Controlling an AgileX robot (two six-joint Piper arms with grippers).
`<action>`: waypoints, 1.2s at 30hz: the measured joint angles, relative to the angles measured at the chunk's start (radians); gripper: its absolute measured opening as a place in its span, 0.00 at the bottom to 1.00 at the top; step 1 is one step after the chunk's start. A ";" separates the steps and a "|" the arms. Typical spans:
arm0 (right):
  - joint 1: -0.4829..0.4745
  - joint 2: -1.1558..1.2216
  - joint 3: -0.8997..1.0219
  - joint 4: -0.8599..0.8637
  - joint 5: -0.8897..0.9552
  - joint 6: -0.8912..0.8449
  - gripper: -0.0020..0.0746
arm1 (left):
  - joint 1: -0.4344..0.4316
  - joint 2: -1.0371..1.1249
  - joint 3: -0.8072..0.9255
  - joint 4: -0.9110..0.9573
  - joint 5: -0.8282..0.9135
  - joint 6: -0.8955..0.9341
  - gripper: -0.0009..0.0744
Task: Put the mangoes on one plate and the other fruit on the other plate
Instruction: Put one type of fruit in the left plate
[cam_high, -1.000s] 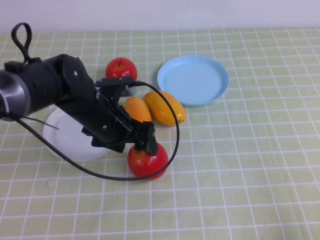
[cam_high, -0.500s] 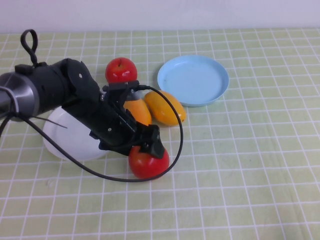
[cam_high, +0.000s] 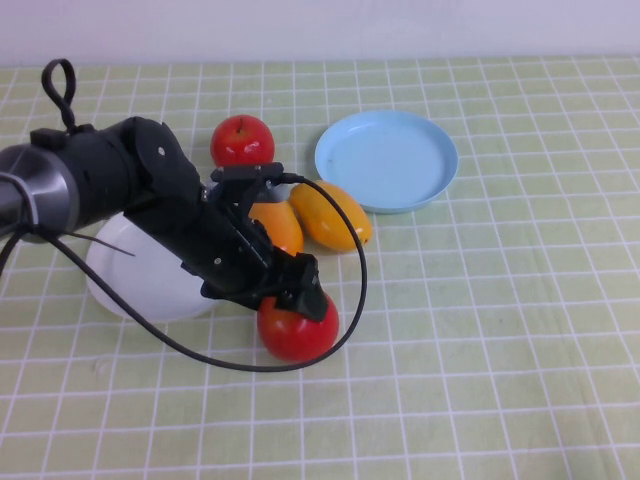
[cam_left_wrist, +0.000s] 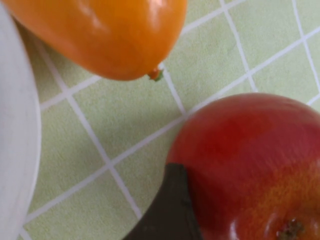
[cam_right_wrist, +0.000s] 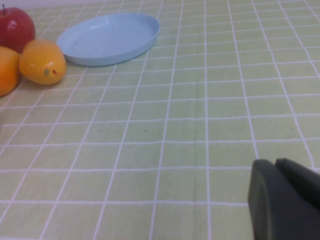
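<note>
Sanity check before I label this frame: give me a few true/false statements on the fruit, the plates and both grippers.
1. The left gripper is down over the near red apple. True; one dark finger lies against the apple's side in the left wrist view.
2. Both mangoes already sit on the light blue plate. False: the deeper orange mango and the yellower mango lie on the tablecloth beside it, and the plate holds nothing.
3. The far red apple is on the white plate. False: it rests on the cloth beyond that plate.
4. The right gripper holds a mango. False: it sits low over bare cloth, fingers together, holding nothing.
</note>
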 joint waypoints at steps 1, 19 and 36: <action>0.000 0.000 0.000 0.000 0.000 0.000 0.01 | 0.000 0.000 0.000 0.000 0.002 0.006 0.79; 0.000 0.000 0.000 0.000 -0.001 0.000 0.00 | 0.129 -0.102 -0.180 0.426 0.181 -0.137 0.79; 0.000 0.000 0.000 0.000 -0.001 0.000 0.01 | 0.202 0.037 -0.180 0.530 0.093 -0.154 0.90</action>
